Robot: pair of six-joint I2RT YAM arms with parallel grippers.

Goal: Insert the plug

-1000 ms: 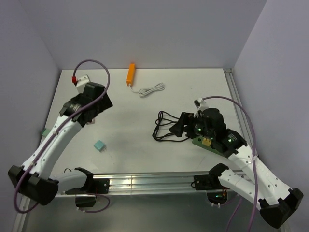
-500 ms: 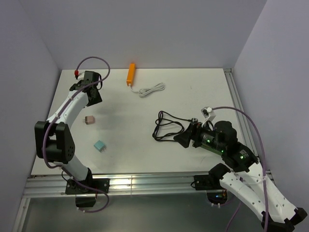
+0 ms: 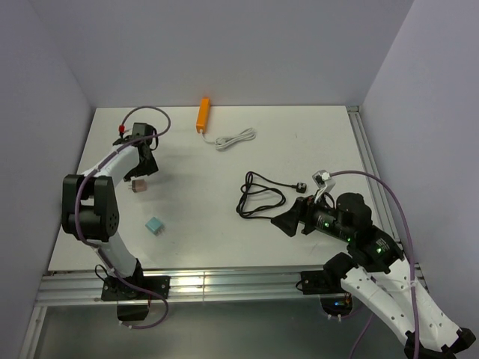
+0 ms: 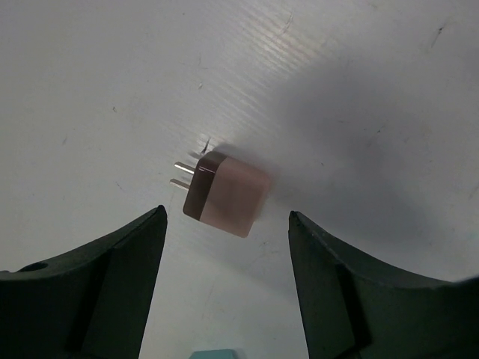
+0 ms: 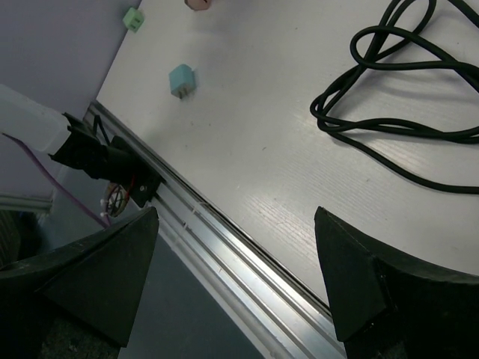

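Our left end effector (image 4: 227,215) hangs spread over the pink plug (image 4: 228,200), which lies on the desk (image 4: 359,67) between its fingers (image 4: 97,284), prongs facing one, so we should rotate before pinching.

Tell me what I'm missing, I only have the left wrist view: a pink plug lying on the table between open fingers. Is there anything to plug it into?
Observer: Yes, an orange power strip lies at the far edge of the table, farther back than the pink plug and to its right.
Operator: Is it wired up?
Observer: A white cord runs from its near end and lies loosely coiled beside it.
Operator: And the other arm?
Observer: The right gripper is open and empty, hovering near the table's front edge, next to a tangled black cable.
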